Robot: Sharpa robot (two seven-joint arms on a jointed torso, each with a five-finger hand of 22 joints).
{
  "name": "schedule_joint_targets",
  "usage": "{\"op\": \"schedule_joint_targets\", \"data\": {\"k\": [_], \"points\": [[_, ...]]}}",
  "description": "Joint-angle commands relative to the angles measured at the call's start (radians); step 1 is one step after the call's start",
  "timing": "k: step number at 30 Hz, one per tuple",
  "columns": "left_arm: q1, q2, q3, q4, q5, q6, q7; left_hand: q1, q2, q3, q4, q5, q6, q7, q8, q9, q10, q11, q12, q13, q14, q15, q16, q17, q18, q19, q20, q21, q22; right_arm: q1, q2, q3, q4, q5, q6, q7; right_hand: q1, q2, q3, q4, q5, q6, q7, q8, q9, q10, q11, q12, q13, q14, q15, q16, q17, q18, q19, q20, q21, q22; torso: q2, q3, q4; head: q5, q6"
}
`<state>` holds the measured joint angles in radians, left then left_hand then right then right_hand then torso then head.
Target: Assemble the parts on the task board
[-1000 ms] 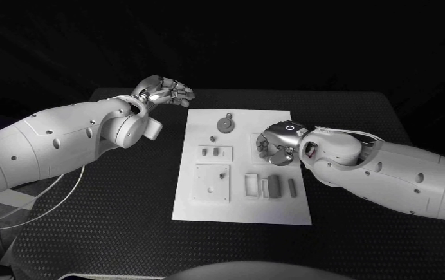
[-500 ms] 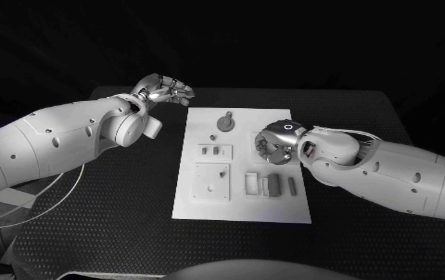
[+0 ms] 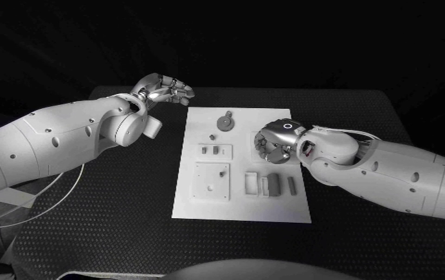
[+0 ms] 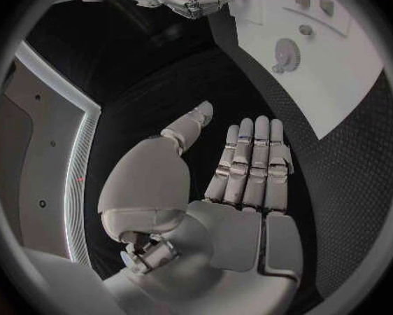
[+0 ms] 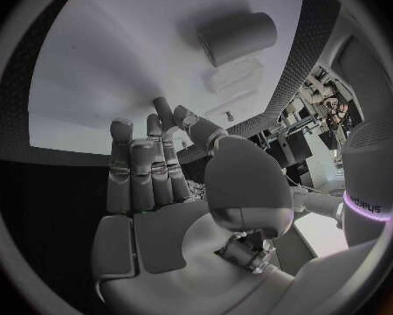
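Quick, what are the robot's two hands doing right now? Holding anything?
Left hand: open, fingers straight, holding nothing, off the task board over the black table.
Right hand: partly closed, holding a small dark cylinder, over the board.

The right hand (image 3: 272,145) hovered over the white task board (image 3: 243,196), holding a small dark cylinder; the left hand (image 3: 165,91) stayed off-board.

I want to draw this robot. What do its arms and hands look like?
Both arms are fat, smooth white tubes with small dark dots. The left arm has a round white wrist joint. The right arm has a glowing ring at its wrist. The left hand and right hand are silver metal with jointed fingers.
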<state>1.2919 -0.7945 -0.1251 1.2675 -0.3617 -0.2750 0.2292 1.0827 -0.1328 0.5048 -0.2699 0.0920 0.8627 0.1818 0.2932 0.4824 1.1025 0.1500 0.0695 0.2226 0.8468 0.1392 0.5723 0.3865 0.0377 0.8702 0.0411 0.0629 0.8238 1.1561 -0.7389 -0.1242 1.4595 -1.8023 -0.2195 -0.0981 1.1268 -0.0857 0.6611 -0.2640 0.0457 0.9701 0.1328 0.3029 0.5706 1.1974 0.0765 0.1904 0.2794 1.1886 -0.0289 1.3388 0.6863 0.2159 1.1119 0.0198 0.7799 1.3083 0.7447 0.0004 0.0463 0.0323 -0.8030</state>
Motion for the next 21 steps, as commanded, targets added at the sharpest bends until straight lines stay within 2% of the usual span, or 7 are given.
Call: {"op": "schedule_joint_targets", "data": {"k": [1, 3, 8, 21], "points": [[0.002, 0.001, 0.001, 0.002, 0.005, 0.012, 0.01, 0.001, -0.009, -0.003, 0.004, -0.005, -0.004, -0.002, 0.005, -0.001, -0.009, 0.002, -0.002, -0.001, -0.007, 0.001, -0.004, 0.001, -0.008, -0.008, -0.001, 0.005, -0.001, -0.001, 0.002, 0.0, 0.004, -0.011, -0.024, -0.006, 0.003, 0.03, 0.002, 0.001, 0.004, 0.015, -0.005, 0.01, 0.004, 0.017, -0.006, 0.007, 0.005, 0.004, -0.011, -0.004, -0.001, 0.046, 0.008, -0.006, 0.005, 0.016, 0.0, 0.0003, 0.0005, 0.0, 0.0], [0.002, 0.0, 0.001, 0.002, 0.005, 0.012, 0.01, 0.001, -0.009, -0.003, 0.004, -0.005, -0.004, -0.002, 0.005, -0.001, -0.009, 0.002, -0.002, -0.001, -0.007, 0.001, -0.004, 0.002, -0.008, -0.008, -0.001, 0.005, -0.001, -0.001, 0.002, 0.0, 0.005, -0.014, -0.027, -0.008, 0.003, 0.044, 0.004, -0.005, 0.004, 0.023, -0.008, 0.014, 0.006, 0.026, -0.01, 0.01, 0.006, 0.009, -0.015, -0.004, -0.001, 0.046, 0.012, -0.009, 0.007, 0.016, 0.0, 0.0002, 0.0004, 0.0, 0.0], [0.002, -0.001, 0.001, 0.002, 0.005, 0.013, 0.01, 0.001, -0.009, -0.003, 0.004, -0.005, -0.004, -0.002, 0.005, -0.001, -0.009, 0.002, -0.002, -0.001, -0.007, 0.001, -0.004, 0.002, -0.008, -0.008, -0.001, 0.005, -0.002, -0.001, 0.0, 0.0, 0.009, -0.015, -0.045, -0.01, 0.0, 0.053, 0.005, -0.012, 0.005, 0.032, -0.011, 0.017, 0.008, 0.036, -0.014, 0.013, 0.008, 0.016, -0.02, -0.005, -0.002, 0.046, 0.018, -0.012, 0.009, 0.016, 0.0, 0.0001, 0.0005, 0.0, 0.0], [0.002, -0.003, 0.001, 0.003, 0.005, 0.013, 0.01, 0.001, -0.008, -0.004, 0.004, -0.005, -0.004, -0.002, 0.005, -0.002, -0.01, 0.002, -0.002, -0.002, -0.007, 0.002, -0.005, 0.004, -0.008, -0.008, -0.001, 0.005, -0.002, -0.001, -0.017, 0.001, 0.032, -0.024, -0.058, -0.014, -0.001, 0.055, 0.007, -0.02, 0.005, 0.042, -0.016, 0.021, 0.011, 0.048, -0.02, 0.016, 0.01, 0.025, -0.026, -0.008, -0.003, 0.046, 0.026, -0.017, 0.009, 0.015, -0.001, 0.0002, 0.0, -0.001, 0.002]]}}
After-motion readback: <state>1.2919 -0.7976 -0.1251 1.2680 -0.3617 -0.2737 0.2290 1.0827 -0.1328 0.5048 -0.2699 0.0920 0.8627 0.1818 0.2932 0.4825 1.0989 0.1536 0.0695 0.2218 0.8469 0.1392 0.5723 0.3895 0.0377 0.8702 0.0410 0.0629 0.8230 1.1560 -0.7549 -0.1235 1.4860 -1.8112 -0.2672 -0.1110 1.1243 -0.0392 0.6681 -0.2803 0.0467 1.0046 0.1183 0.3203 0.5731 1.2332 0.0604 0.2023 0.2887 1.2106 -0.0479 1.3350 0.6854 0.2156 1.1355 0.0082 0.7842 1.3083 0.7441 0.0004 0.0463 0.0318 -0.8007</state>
